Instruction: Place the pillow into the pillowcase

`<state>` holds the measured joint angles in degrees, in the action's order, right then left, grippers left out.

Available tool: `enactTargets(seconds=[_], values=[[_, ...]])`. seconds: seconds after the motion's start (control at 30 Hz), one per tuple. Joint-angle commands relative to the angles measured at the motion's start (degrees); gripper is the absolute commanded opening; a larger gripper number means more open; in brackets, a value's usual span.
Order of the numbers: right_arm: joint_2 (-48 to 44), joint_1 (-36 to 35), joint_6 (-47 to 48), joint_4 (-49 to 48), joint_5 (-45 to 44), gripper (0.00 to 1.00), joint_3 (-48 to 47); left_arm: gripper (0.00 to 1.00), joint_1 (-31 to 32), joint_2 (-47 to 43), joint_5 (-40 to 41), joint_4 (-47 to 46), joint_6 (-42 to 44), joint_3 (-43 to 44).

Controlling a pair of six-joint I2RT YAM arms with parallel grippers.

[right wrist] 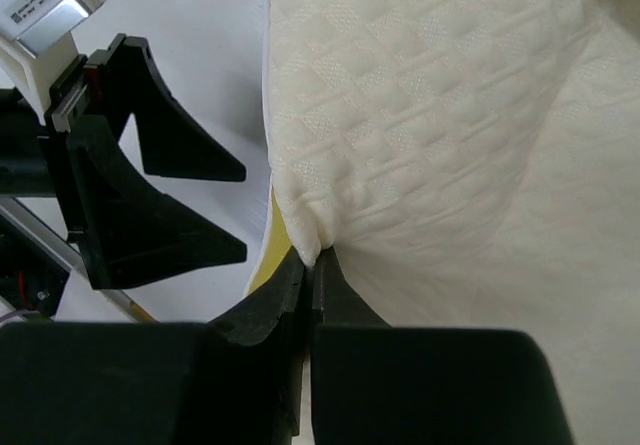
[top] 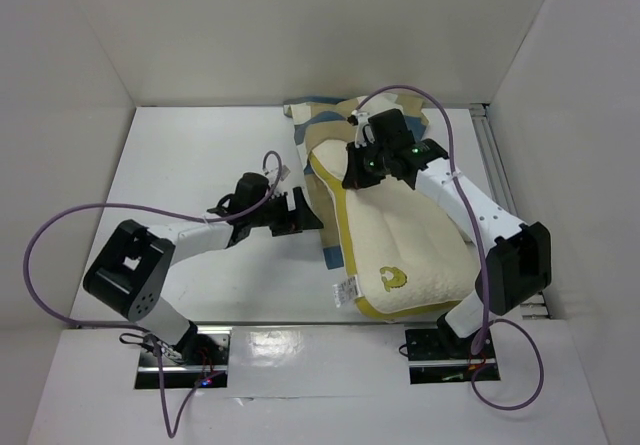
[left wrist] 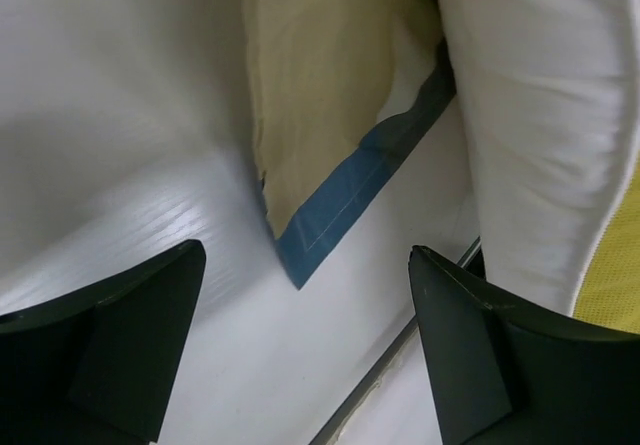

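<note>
The cream pillow (top: 405, 245) with yellow piping, a yellow logo and a white tag lies at the right of the table, its far end on the checked pillowcase (top: 320, 125). My right gripper (top: 362, 170) is shut on a pinch of the pillow's cream cover (right wrist: 318, 245) near its far left edge. My left gripper (top: 305, 212) is open and empty just left of the pillow. In the left wrist view a tan pillowcase corner with a blue edge (left wrist: 330, 215) lies flat on the table ahead of the open gripper (left wrist: 305, 335), beside the pillow (left wrist: 540, 115).
White walls enclose the table (top: 200, 165) on the left, back and right. A metal rail (top: 495, 160) runs along the right side. The left gripper's black fingers (right wrist: 150, 195) show in the right wrist view, close to the pillow's edge.
</note>
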<state>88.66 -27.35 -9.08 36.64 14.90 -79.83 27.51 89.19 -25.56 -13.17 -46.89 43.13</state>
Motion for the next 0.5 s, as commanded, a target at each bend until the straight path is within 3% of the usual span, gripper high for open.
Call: enactTargets(seconds=[0.0,0.2,0.47], values=[[-1.3,1.6,0.3,-2.4,5.3,0.00,-0.9,0.96,2.0,1.8,0.0,-7.7,1.4,1.2],[-1.3,1.6,0.3,-2.4,5.8,0.00,-1.4,0.94,3.2,7.7,4.4,-7.9,3.1,4.7],[-1.8,2.7,0.3,-2.4,6.4,0.00,-1.4,0.90,4.4,12.7,6.8,-15.9,2.0,5.9]])
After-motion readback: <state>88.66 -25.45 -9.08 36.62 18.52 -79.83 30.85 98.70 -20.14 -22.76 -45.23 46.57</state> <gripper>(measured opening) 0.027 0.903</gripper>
